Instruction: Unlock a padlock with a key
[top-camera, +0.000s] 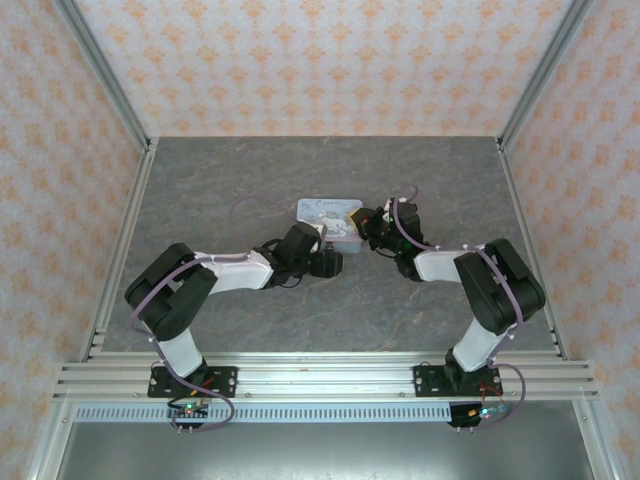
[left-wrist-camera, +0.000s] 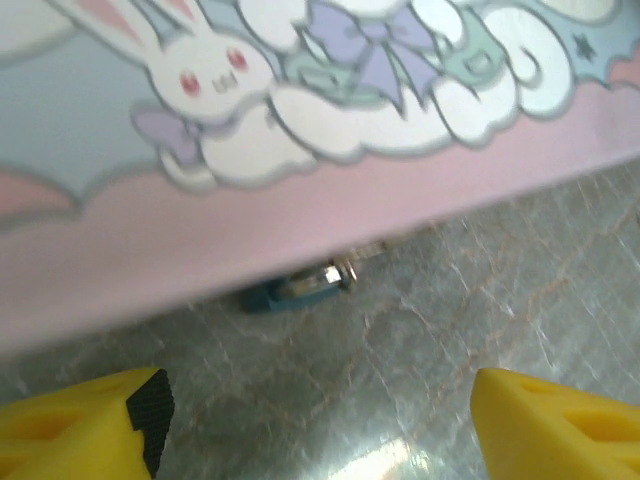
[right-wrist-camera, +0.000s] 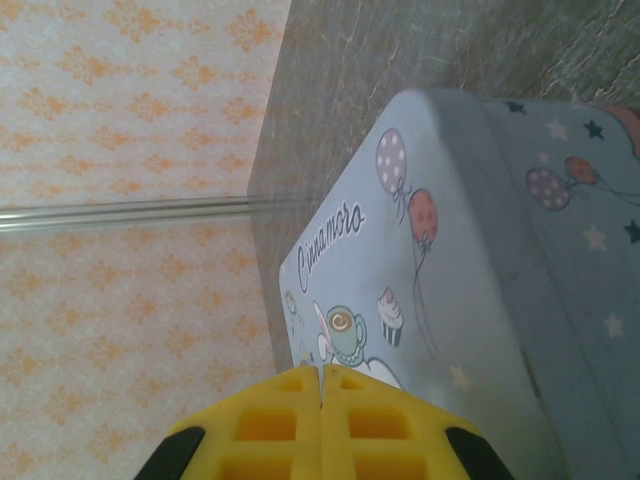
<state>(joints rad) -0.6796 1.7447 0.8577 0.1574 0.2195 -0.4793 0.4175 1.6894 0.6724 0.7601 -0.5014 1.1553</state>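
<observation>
Small dark blue-teal padlock (left-wrist-camera: 293, 291) with metal shackle (left-wrist-camera: 345, 271) hangs at the clasp, just below the lid edge of the pastel cartoon-printed rectangular tin (left-wrist-camera: 300, 150). From your left hand it's at 12 o'clock, a touch toward 11.

Handling, my read:
- Tiny, rigid and light, so it will likely swing or spin on the clasp if nudged.
- Pinch the flat faces of the body, not the shackle, and leave the keyhole end clear.
- The tin wall crowds it at 12, so approach low from 6.

Tin: lid looks seated in the right wrist view. Contents hidden, can't say what's inside.

Left hand (left-wrist-camera: 320, 440): yellow fingers (left-wrist-camera: 80, 425) spread wide, nothing between them, near the padlock but not touching it.

Right hand (right-wrist-camera: 322, 420): fingers pressed together over the tin's lid, at the tin's 3 o'clock in the top view. Can't tell if a key is pinched in there.
</observation>
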